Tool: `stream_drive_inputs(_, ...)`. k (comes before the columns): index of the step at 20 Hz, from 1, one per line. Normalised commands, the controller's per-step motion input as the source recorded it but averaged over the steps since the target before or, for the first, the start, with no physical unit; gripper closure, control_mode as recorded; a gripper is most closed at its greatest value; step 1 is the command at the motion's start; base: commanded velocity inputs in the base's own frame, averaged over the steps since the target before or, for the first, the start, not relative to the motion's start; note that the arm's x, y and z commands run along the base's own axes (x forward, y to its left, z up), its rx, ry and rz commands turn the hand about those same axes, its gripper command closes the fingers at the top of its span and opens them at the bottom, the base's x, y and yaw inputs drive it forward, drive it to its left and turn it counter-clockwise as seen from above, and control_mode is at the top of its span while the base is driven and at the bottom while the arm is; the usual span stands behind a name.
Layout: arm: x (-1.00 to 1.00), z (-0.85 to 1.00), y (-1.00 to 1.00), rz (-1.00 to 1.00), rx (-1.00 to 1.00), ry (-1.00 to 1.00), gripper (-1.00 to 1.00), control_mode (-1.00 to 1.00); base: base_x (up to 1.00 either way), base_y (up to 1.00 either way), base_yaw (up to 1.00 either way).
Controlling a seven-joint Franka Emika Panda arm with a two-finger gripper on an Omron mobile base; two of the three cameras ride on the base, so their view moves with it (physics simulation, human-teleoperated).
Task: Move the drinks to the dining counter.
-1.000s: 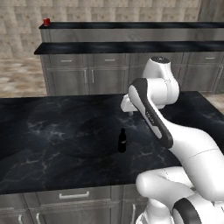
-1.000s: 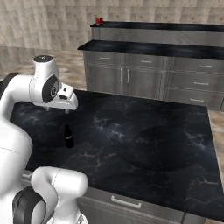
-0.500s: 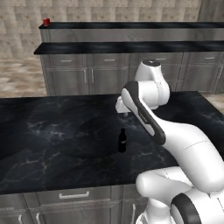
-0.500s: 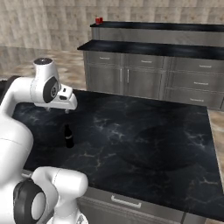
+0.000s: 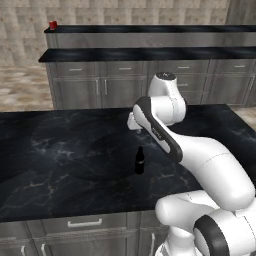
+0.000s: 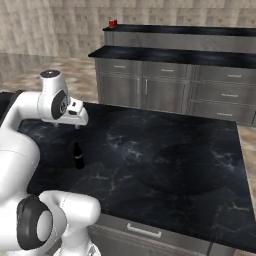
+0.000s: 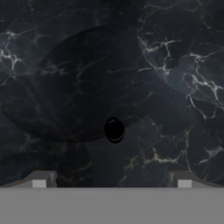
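over the last second the arm has swung its upper joint back and to the left in the left base view, and the end effector (image 6: 76,123) has drawn in closer above the dark bottle (image 5: 140,161). in the hand view the bottle (image 7: 114,130) now sits just below the centre of the frame, seen from straight above as a round dark cap, a little ahead of the two fingertips (image 7: 39,179) that rise wide apart at the lower left and lower right. the end effector stands fully wide and carries nothing. this reads as lining up for a grasp from above; the bottle is not yet between the fingers, so a small move forward and a descent seem called for before closing.

the bottle stands upright near the middle of the near black table (image 5: 45,165), in the lower centre of the left base view and at the left of the right base view. a red can (image 5: 53,24) stands on the raised ledge of the dining counter (image 5: 150,54) at the upper left of the left base view, so one drink looks already placed.

nothing else lies on the near table around the bottle. an open stretch of floor (image 6: 45,67) lies between the table and the dining counter, so the base would probably have to drive across it. the bottle is slim and tall, and could tip if a finger nudges it.
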Motion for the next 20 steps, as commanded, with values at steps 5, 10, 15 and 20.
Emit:
stream_drive_inputs(5, 0.07, -0.13, 0.00, 0.00, 0.00, -0.03, -1.00, -1.00, 0.00, 0.00, 0.00)
stream_drive_inputs(10, 0.00, -0.13, 0.00, 0.00, 0.00, 0.00, -1.00, -1.00, 0.00, 0.00, 0.00)
stream_drive_inputs(15, 0.00, -0.13, 0.00, 0.00, 0.00, 0.00, -1.00, -1.00, 0.00, 0.00, 0.00)
stream_drive_inputs(20, 0.03, -0.13, 0.00, 0.00, 0.00, 0.00, -1.00, -1.00, 0.00, 0.00, 0.00)
